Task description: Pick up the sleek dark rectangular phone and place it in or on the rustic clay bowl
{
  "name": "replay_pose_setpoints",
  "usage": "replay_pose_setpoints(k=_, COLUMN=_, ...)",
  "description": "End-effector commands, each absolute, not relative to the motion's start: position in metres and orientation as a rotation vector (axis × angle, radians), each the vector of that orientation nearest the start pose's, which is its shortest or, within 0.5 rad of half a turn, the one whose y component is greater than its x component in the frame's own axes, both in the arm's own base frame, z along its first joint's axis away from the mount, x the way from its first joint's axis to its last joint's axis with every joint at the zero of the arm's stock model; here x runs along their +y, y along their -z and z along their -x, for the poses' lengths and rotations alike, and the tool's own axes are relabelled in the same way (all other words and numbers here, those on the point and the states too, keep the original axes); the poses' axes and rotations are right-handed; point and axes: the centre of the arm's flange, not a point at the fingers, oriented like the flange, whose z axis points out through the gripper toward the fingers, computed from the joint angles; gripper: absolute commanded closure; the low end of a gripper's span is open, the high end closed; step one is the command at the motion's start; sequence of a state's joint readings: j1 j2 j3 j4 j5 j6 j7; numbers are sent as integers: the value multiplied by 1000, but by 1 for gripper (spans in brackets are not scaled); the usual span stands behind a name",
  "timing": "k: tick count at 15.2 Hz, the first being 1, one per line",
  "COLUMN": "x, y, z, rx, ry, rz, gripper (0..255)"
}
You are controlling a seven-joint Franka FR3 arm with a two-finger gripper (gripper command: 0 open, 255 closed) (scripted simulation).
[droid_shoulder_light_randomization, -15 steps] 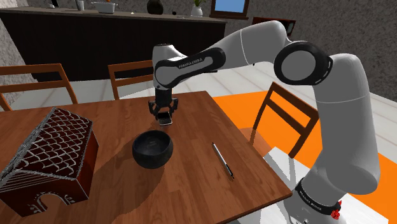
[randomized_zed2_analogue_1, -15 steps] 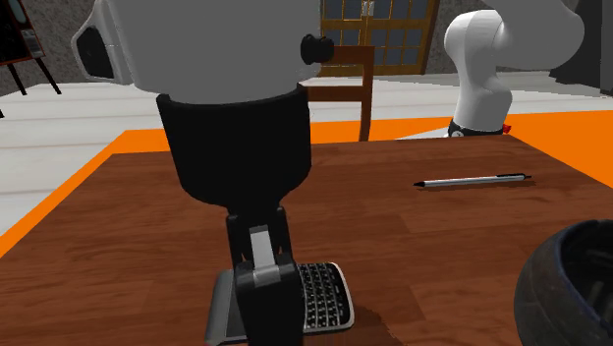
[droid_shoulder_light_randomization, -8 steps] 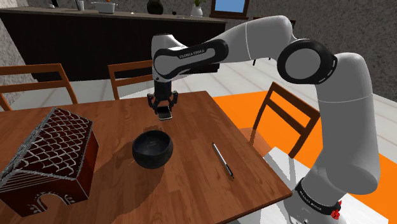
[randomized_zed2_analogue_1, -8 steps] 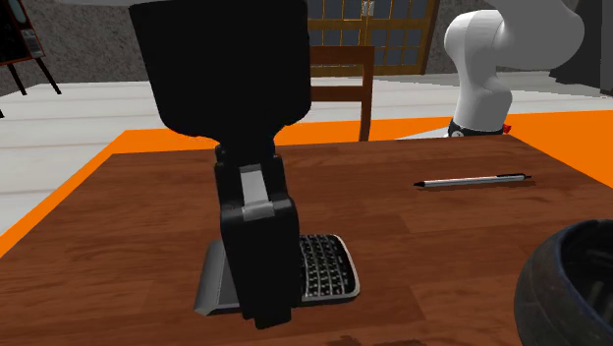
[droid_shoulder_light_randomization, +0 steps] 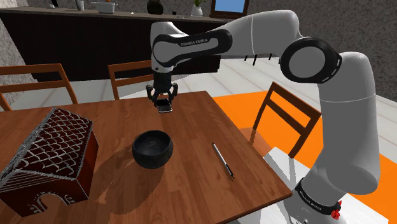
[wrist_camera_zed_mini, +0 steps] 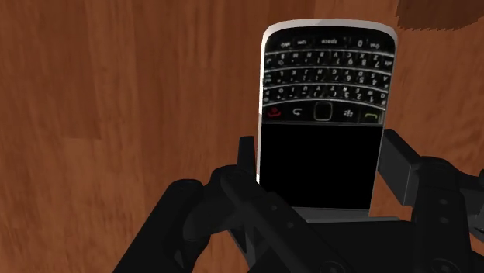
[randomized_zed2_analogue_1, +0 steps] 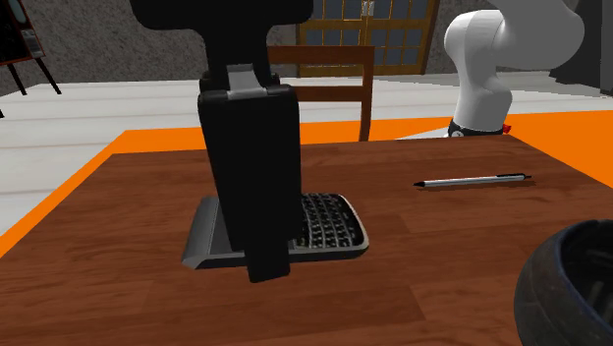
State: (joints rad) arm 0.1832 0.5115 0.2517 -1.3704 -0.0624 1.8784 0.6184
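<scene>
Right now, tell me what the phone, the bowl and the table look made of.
The phone: glossy black screen, silvery rim with a bright edge glint; likely plastic or metal, cannot tell which.
The bowl: dark, dull, mottled surface; could be clay or stone.
The table: reddish-brown wood, grain streaks show, slight sheen.

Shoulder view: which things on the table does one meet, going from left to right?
House → bowl → pen. The phone, held by the tool, is off the table, so I leave it out.
</scene>
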Motion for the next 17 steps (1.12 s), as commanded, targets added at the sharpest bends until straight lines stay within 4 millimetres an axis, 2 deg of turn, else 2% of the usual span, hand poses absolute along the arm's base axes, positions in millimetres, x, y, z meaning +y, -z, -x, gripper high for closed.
replay_pose_setpoints(k=1, x=261, y=-441, z=-654, rx=302, ry=-33, rz=3067, gripper=255)
replay_pose_setpoints(k=13, x=261, y=-503, z=-654, rx=302, ry=-33, rz=3067, gripper=255)
replay_pose_setpoints(k=17, x=294, y=-505, z=-613, rx=302, ry=-33, rz=3067, gripper=255)
